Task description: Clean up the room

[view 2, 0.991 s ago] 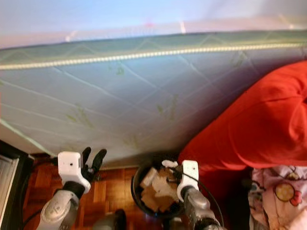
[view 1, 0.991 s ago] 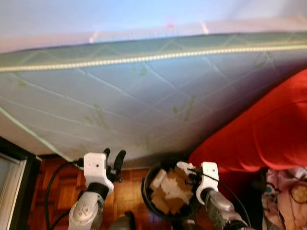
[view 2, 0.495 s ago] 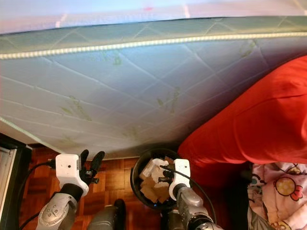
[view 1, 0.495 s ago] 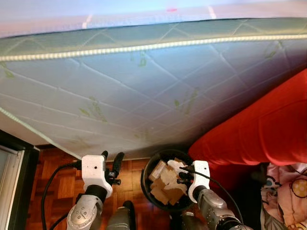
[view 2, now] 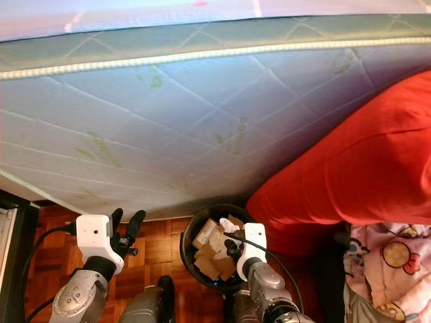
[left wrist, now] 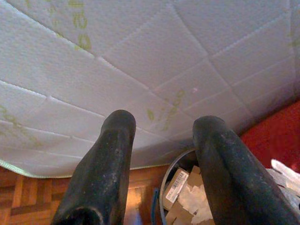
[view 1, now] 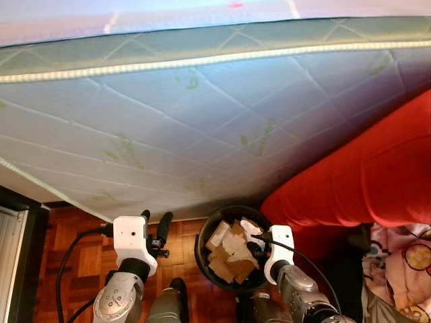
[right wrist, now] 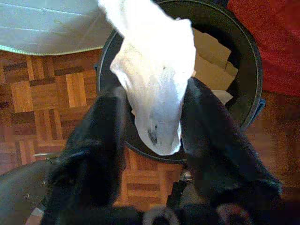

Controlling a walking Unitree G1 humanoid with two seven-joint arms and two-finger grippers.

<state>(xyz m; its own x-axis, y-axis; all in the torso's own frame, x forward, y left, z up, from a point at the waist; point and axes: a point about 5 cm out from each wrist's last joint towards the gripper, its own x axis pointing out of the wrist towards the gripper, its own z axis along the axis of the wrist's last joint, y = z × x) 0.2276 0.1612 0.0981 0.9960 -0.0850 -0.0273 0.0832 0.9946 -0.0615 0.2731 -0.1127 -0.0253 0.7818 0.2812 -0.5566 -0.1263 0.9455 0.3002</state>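
Bin (view 1: 202,245) now sits under the right tool (right wrist: 154,115), still pinching white paper (right wrist: 154,75); left tool (left wrist: 164,154) spread, at nine o'clock.

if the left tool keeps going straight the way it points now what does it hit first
Most likely the quilted side of the mattress. In the wrist view the left tool, fingers apart and empty, aims at that pale surface, with the black bin off to one side. Depth is unclear, so the gap cannot be judged.
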